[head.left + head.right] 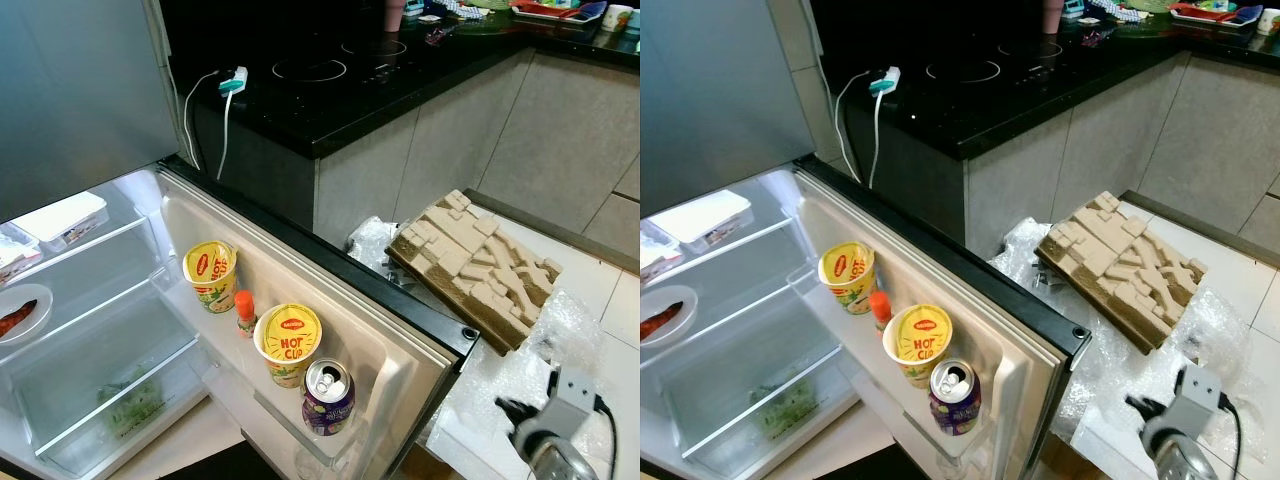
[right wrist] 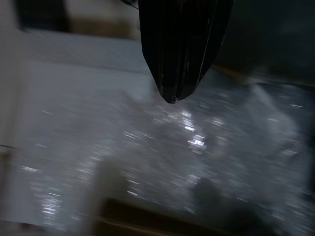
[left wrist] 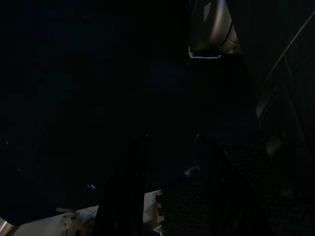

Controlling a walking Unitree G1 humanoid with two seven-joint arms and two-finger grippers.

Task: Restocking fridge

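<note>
The right arm's wrist point(image 1: 560, 425) sits closest, at 5 o'clock in the head views, hanging over crumpled plastic wrap point(image 1: 560, 330) on the floor. In the right wrist view the right gripper point(image 2: 179, 59) has its 2 black fingers pressed together, closed on nothing, above blurred shiny wrap. The left wrist view is nearly dark; the left gripper point(image 3: 167, 187) shows as 2 dim fingers with a gap between them, apparently open and empty.

From left to right: at 9 o'clock the open fridge's shelves point(image 1: 90, 300) hold a white lidded box point(image 1: 62, 218) and a plate point(image 1: 25, 315) with something red on it, with greens point(image 1: 125, 400) in the drawer below. The door shelf point(image 1: 300, 330) at 6 o'clock carries a yellow cup of noodles point(image 1: 210, 275), a small orange-capped bottle point(image 1: 245, 313), a second yellow "Hot Cup" point(image 1: 287, 343) and an opened purple can point(image 1: 328, 397), all standing upright in 1 row. The open door stands between those items and the right gripper, which is well apart from them. At 3 o'clock a moulded cardboard insert point(image 1: 475, 265) lies tilted on the wrap. A black induction hob counter point(image 1: 340, 75) with a plugged-in white charger point(image 1: 232, 82) runs across 12 o'clock.
</note>
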